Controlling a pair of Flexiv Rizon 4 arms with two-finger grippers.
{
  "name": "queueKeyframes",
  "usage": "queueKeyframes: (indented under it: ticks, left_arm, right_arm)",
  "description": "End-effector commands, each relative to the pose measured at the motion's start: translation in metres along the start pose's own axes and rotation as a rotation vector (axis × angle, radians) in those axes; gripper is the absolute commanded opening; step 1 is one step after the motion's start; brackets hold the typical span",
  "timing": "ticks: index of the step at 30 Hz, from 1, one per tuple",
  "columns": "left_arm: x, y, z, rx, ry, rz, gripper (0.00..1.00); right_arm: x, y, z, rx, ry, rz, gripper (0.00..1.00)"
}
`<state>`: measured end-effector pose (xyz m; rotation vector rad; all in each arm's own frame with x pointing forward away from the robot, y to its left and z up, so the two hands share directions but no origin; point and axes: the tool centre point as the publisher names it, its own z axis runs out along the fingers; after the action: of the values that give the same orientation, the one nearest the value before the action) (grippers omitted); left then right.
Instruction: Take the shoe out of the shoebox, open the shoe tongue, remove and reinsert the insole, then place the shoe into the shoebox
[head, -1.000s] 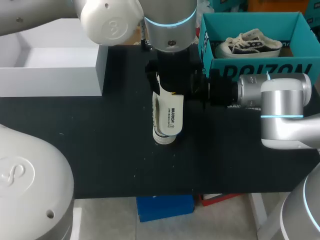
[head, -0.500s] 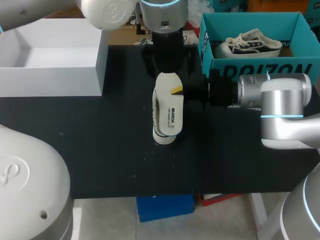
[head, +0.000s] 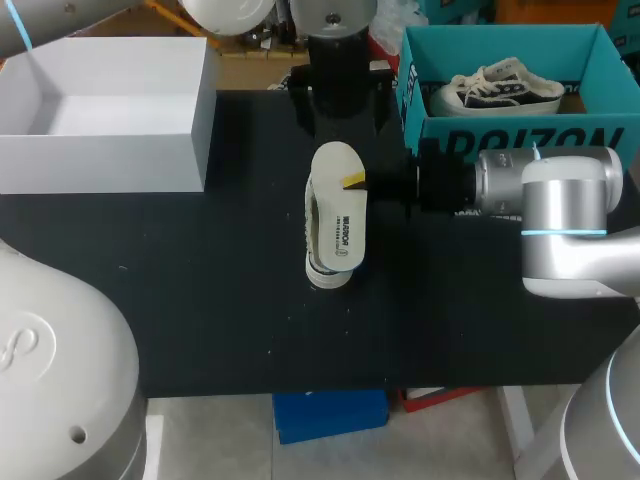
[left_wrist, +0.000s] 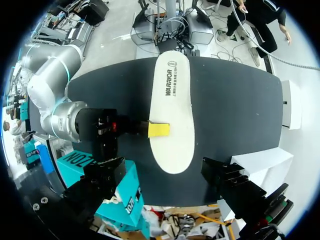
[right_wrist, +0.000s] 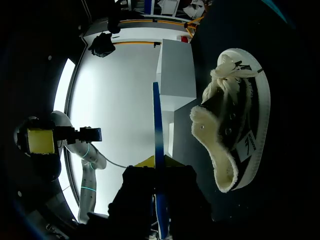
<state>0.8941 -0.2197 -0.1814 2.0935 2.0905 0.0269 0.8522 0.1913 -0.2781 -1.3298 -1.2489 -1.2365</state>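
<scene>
A cream insole (head: 336, 205) hangs flat over the shoe (head: 322, 272) at the middle of the black table. My right gripper (head: 354, 181) comes in from the right and is shut on the insole's edge; one yellow tip shows on top. From the left wrist, the insole (left_wrist: 170, 112) lies below my left gripper (left_wrist: 162, 174), whose fingers (left_wrist: 106, 175) stand wide open and hold nothing. In the right wrist view my right gripper (right_wrist: 159, 197) clamps the insole (right_wrist: 156, 130) seen edge-on, with the shoe (right_wrist: 235, 142) beside it. My left gripper (head: 338, 85) hovers behind the insole.
A teal shoebox (head: 505, 132) at the back right holds a second shoe (head: 496, 88). A white open box (head: 110, 150) stands at the back left. The near part of the table (head: 200, 290) is bare black surface.
My left gripper has pulled back from over the insole's far end, uncovering it. The insole, the shoe and my right arm have stayed put.
</scene>
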Motion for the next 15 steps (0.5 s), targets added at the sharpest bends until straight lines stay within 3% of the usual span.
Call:
queueKeyframes:
  ticks: [1, 15]
  left_arm:
    - [0.000, 0.014, 0.007, 0.017, 0.005, -0.003, 1.00]
    - [0.005, 0.056, 0.021, 0.037, 0.006, -0.041, 1.00]
  right_arm:
    - [0.000, 0.000, 0.001, -0.001, -0.001, 0.000, 0.00]
    - [0.000, 0.000, 0.001, -0.001, -0.001, 0.000, 0.00]
